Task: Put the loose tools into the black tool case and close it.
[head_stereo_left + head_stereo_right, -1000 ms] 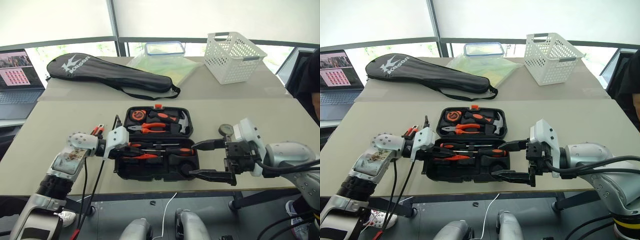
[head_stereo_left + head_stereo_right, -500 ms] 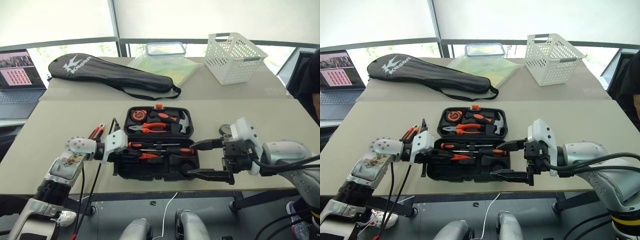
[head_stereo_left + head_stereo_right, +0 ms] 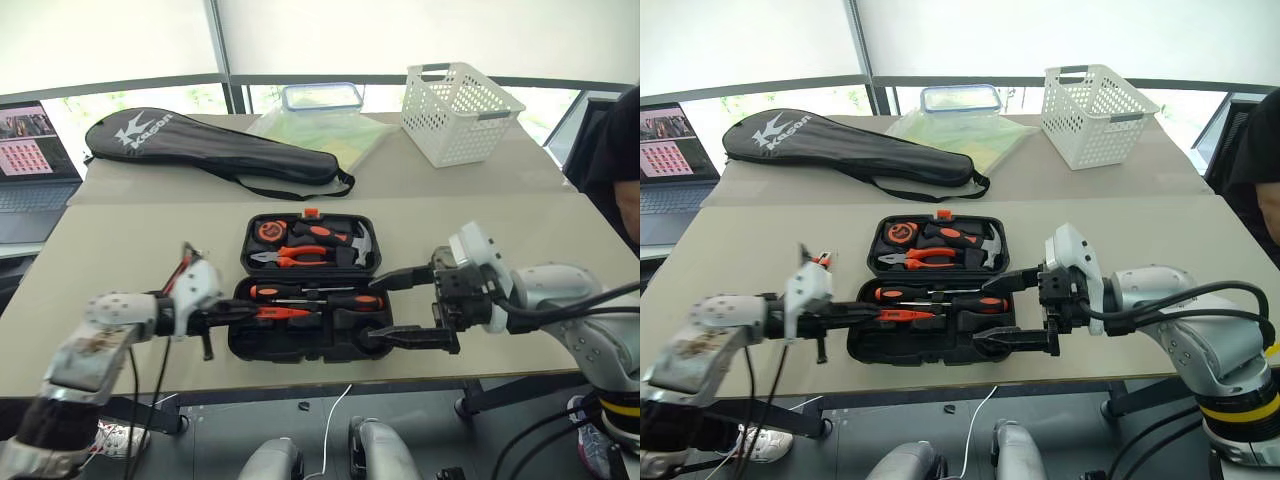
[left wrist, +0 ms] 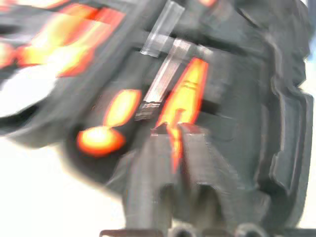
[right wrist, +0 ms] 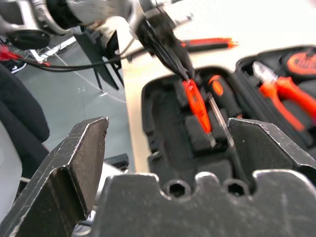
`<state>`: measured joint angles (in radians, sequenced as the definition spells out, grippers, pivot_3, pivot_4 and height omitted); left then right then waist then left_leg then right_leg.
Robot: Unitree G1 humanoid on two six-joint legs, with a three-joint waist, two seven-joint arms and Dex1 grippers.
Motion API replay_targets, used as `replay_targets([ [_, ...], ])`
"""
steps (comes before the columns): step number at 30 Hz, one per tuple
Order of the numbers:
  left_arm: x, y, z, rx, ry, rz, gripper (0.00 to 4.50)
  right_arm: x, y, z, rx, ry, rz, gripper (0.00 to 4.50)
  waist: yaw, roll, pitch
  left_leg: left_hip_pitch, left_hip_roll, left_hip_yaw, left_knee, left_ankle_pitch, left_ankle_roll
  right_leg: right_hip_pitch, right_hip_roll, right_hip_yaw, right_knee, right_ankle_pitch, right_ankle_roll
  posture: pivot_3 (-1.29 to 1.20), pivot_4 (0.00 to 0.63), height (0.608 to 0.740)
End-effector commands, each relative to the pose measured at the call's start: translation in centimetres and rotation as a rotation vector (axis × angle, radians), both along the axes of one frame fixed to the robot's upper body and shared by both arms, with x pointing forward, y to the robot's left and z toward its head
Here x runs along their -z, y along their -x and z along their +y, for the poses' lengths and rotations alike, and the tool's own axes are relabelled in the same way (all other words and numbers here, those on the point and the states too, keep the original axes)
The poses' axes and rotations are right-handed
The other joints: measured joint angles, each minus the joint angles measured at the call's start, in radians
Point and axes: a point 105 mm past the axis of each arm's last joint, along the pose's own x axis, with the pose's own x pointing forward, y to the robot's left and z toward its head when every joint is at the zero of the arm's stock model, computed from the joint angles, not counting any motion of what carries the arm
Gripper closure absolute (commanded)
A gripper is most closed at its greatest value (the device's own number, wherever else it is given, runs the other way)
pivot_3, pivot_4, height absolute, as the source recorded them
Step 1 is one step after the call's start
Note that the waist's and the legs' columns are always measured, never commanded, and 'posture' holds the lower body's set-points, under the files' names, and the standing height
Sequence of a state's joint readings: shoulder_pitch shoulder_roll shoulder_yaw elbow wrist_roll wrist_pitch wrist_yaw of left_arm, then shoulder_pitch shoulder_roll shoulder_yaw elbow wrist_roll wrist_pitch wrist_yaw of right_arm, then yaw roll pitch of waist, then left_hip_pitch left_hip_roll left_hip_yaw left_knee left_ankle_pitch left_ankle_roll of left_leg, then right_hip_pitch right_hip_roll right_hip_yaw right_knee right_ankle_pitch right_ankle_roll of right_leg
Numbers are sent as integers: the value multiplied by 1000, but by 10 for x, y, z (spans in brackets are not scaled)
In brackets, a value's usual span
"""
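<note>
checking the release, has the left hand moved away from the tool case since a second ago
Yes. The left hand has drawn back toward the black tool case's left edge; earlier it reached further in over the lower tray.

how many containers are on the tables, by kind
black tool case: 1
black racket bag: 1
white basket: 1
clear box with a blue lid: 1
total: 4
</note>
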<state>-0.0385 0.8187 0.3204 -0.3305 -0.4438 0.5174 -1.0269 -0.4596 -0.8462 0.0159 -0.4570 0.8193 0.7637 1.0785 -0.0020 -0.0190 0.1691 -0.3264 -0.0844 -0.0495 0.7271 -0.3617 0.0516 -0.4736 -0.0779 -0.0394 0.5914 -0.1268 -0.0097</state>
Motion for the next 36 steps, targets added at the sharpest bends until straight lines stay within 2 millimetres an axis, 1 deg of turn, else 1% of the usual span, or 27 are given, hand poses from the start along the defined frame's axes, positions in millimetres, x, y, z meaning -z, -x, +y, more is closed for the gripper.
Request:
replay_targets([
  [1,-17,26,55,-319,58,-37,2335,-15,0,1,-49,-41,-42,0,-1,0,0,0,0,0,-1,0,0,0,0,0,0,0,0,0,150,740],
  [2,-15,33,63,-367,58,-31,2011,-15,-1,2,-49,-40,-48,0,-2,0,0,0,0,0,-1,0,0,0,1,-1,0,0,0,0,150,740],
  [3,-11,41,76,-438,55,-18,1613,-16,-2,2,-56,-39,-54,0,-1,0,0,1,2,1,-1,0,-1,0,1,0,-2,0,0,0,150,740],
  [4,-6,51,89,-509,53,2,1327,-16,-2,3,-64,-38,-56,0,0,0,0,1,2,1,-2,0,-1,0,1,-1,-2,0,0,0,150,740],
  [7,6,70,112,-632,40,48,257,-17,-2,5,-81,-42,-59,0,15,0,0,1,2,0,-1,0,-1,2,1,-1,-3,0,-1,0,150,740],
  [8,10,73,116,-657,35,69,115,-17,-2,6,-92,-42,-58,0,18,0,0,1,2,0,-1,0,-1,2,1,-1,-3,0,-1,0,150,740],
  [9,12,73,118,-663,33,84,115,-16,-2,8,-100,-40,-58,0,21,0,0,1,1,0,-1,-1,0,3,1,-1,-3,0,-1,0,150,740],
  [11,12,63,114,-645,29,101,115,-15,-3,10,-107,-37,-58,0,27,0,0,2,1,0,-1,-1,0,5,1,-1,-3,0,0,0,150,740],
  [13,11,47,105,-607,32,120,115,-14,-3,11,-108,-38,-57,0,32,0,0,5,2,-1,-1,-1,0,9,1,-2,-3,0,0,0,150,740],
  [14,13,39,104,-605,21,138,115,-14,-3,12,-109,-38,-57,0,35,0,0,7,2,-2,-1,-1,0,11,1,-2,-3,-1,0,0,150,740],
  [16,17,26,104,-610,-12,169,115,-14,-1,14,-111,-39,-58,0,36,0,0,8,2,-2,-1,-1,0,12,2,-2,-3,-1,0,0,150,740],
  [20,28,0,103,-611,-60,248,115,-12,3,16,-111,-41,-50,0,18,0,0,10,-2,-1,-6,-1,0,9,2,-2,-1,-1,0,0,150,740],
  [24,50,-13,96,-562,-157,349,115,-5,9,15,-97,-18,-27,0,5,0,0,8,-3,0,-11,-1,-1,4,2,-2,1,0,0,0,150,740],
  [27,56,-24,92,-552,-163,348,115,-5,15,16,-107,-26,-28,0,4,3,-1,7,-3,0,-13,0,-1,1,1,-3,2,-1,-1,0,150,740],
  [29,59,-27,91,-545,-166,365,115,-5,15,16,-100,-27,-32,0,5,3,-1,7,-4,0,-13,0,-2,1,0,-3,1,-1,-1,0,150,740],
  [31,63,-30,93,-550,-183,366,115,-4,15,15,-88,-27,-43,0,9,3,-1,7,-3,0,-13,1,-3,2,0,-2,-2,-1,-1,0,150,740],
  [32,64,-31,94,-550,-194,362,500,-4,15,15,-82,-28,-47,0,10,3,-1,7,-3,0,-13,1,-3,2,0,-1,-3,-1,-1,0,150,740],
  [33,65,-30,95,-545,-203,363,718,-4,15,15,-76,-28,-50,0,11,3,-1,8,-3,0,-13,1,-3,3,-1,-1,-3,-1,-1,0,150,740],
  [35,65,-29,94,-525,-193,372,1313,-3,15,13,-68,-26,-54,0,12,3,-1,11,-3,0,-13,1,-3,6,-3,0,-1,-1,-1,0,150,740],
  [36,64,-28,93,-515,-189,369,1721,-3,14,13,-64,-25,-57,0,12,3,-1,12,-3,0,-13,1,-4,7,-4,0,0,-1,-1,0,150,740],
])
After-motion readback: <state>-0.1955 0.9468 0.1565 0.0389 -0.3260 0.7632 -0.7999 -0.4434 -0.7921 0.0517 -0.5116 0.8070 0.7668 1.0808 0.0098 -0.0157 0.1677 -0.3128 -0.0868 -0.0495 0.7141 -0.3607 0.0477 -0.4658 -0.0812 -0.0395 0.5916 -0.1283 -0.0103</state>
